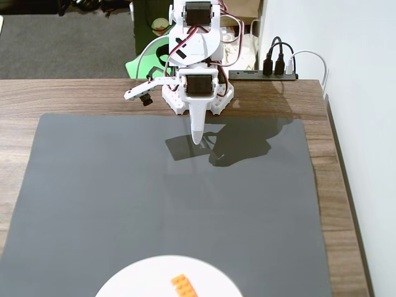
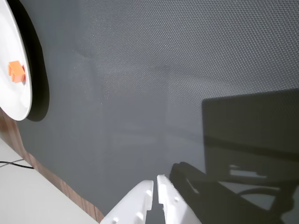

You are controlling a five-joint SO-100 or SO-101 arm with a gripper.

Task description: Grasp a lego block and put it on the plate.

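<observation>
The orange lego block (image 1: 184, 285) lies on the white plate (image 1: 142, 278) at the bottom edge of the fixed view. In the wrist view the block (image 2: 16, 71) sits on the plate (image 2: 14, 95) at the far left. My white gripper (image 1: 197, 137) hangs near the arm's base at the top of the mat, far from the plate. In the wrist view the gripper (image 2: 155, 182) enters from the bottom edge, its two fingers nearly together with only a thin slit between them, and nothing between them.
A dark grey mat (image 1: 124, 198) covers most of the wooden table (image 1: 62, 96). A black power strip with plugs (image 1: 266, 73) sits at the back right. A white wall (image 1: 365, 93) runs along the table's right edge.
</observation>
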